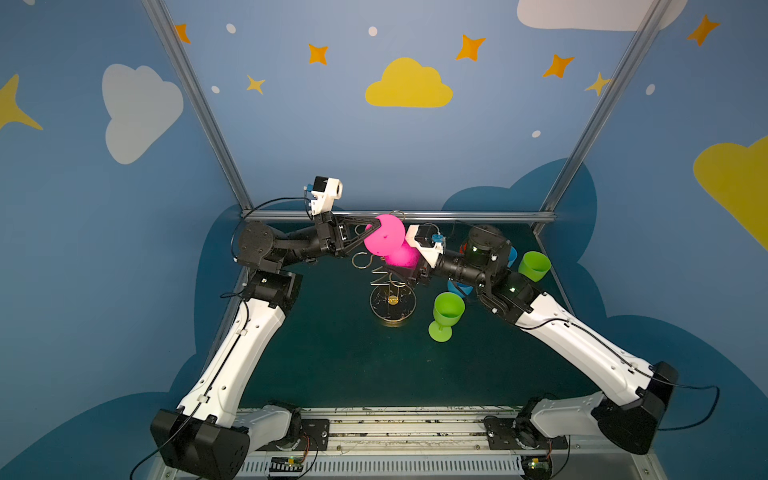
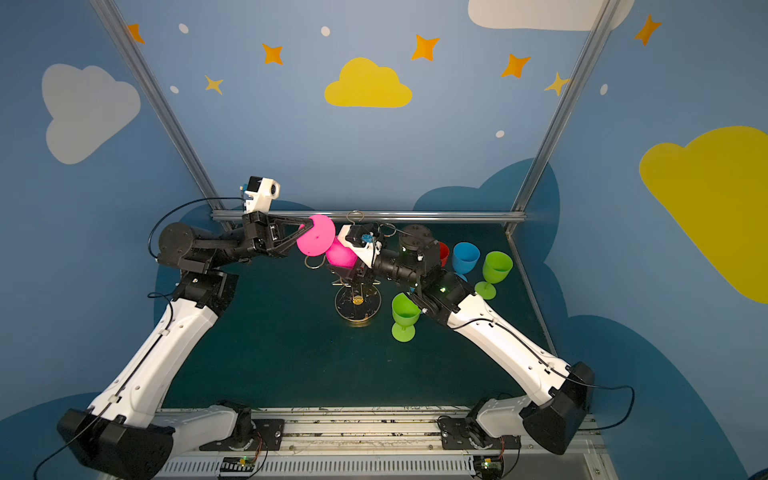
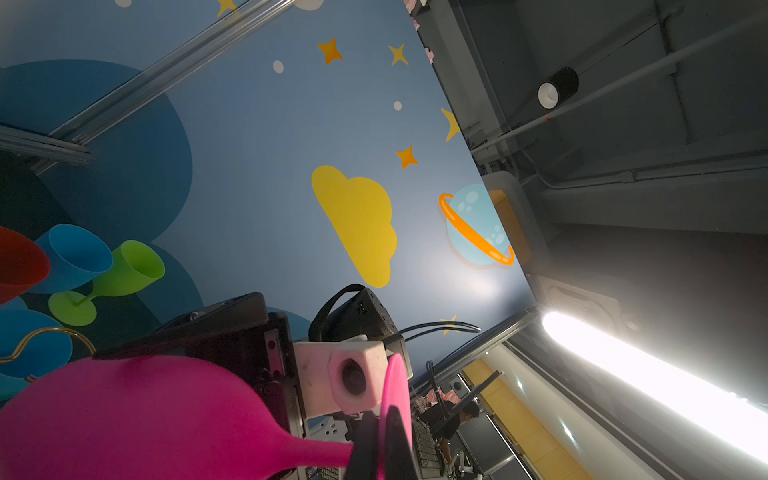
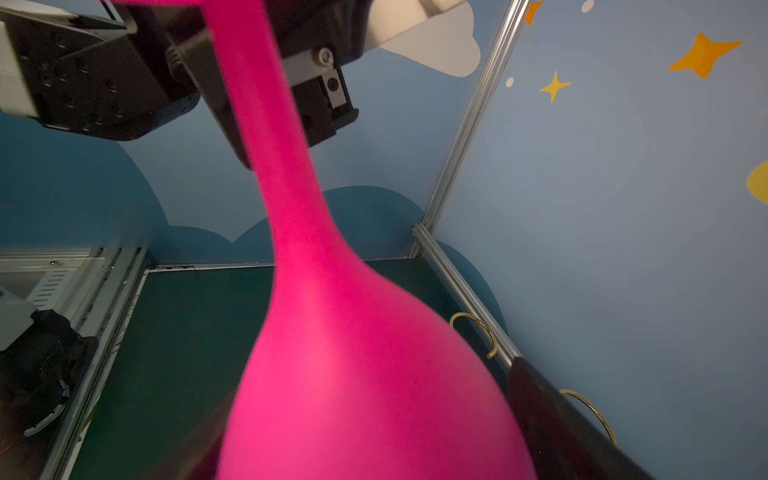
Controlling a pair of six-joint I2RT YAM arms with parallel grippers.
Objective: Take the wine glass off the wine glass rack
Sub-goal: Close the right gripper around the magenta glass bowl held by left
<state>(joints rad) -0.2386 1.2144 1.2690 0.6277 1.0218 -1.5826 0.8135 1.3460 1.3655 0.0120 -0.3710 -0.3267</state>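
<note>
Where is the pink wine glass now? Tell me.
In both top views the pink wine glass is upside down at centre back, at the wine glass rack's top, its stem pinched by the left end effector.

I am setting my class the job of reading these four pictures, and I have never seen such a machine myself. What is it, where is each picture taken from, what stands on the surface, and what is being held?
It is a robot with two arms, each ending in a two-fingered gripper. Two pictures look down from above, side by side. The other two come from cameras on the arms' wrists. On the dark green table stands a gold wire wine glass rack. To its right are green glasses, a blue glass and a red glass. The left gripper is shut on the stem of a pink wine glass, held foot up over the rack. The right gripper has its jaws wide around the bowl; whether they press it I cannot tell.
</note>
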